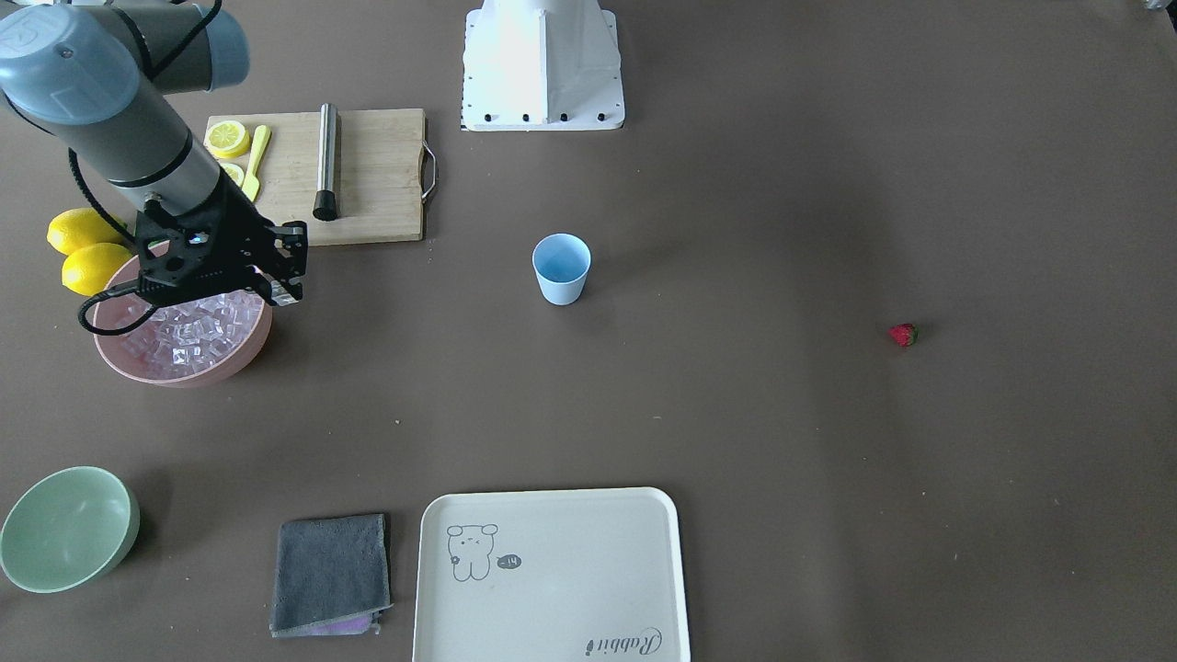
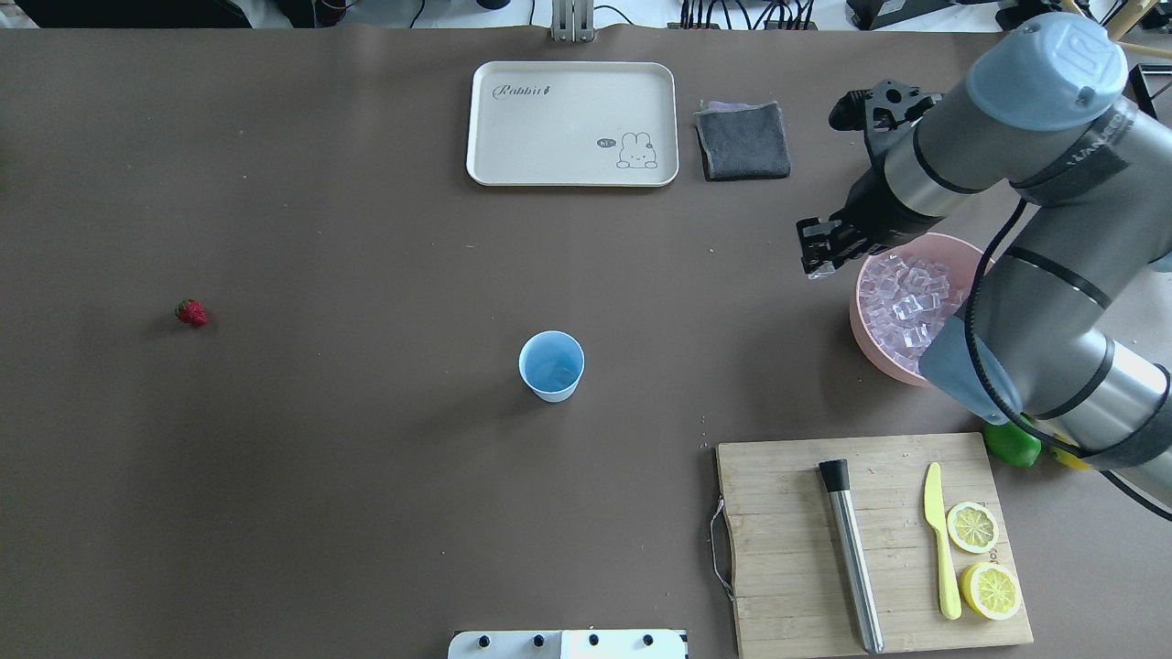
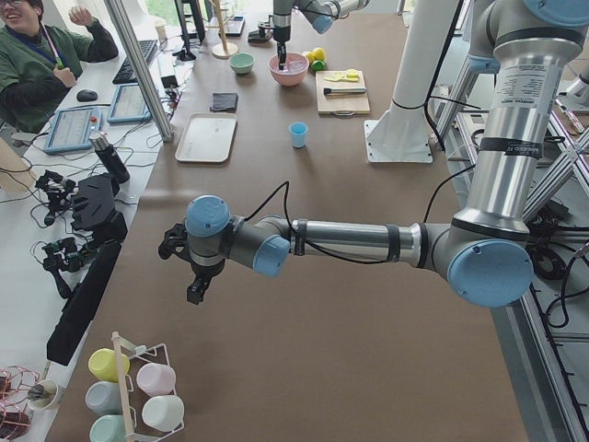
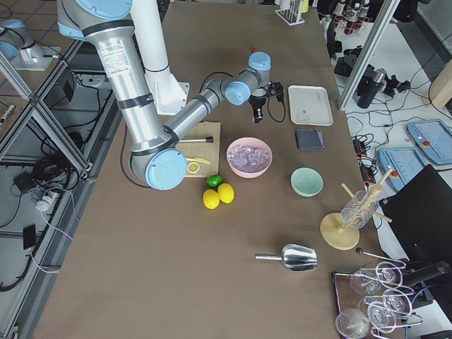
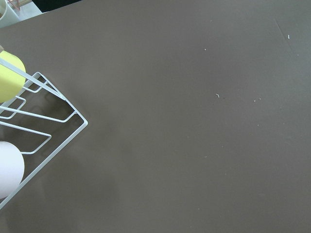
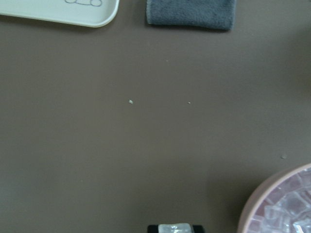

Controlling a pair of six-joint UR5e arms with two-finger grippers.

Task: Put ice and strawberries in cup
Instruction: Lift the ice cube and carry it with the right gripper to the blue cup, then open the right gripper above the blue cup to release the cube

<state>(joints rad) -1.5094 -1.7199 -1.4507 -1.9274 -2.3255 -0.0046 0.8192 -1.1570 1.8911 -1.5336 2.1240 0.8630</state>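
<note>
Glassy ice cube [image 6: 175,227], pinched across flat faces in my right gripper [image 1: 287,294] beside the pink bowl [image 1: 241,360], looks slippery, light

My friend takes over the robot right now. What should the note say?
Right gripper: shut on one ice cube, beside the pink bowl.
Left gripper: far off by the cup rack; open or shut, cannot tell.
Ice fills the bowl; cup looks empty; strawberry lies on the table, far from it.
Done: one cube picked. Left: ice into cup, then the strawberry.
</note>
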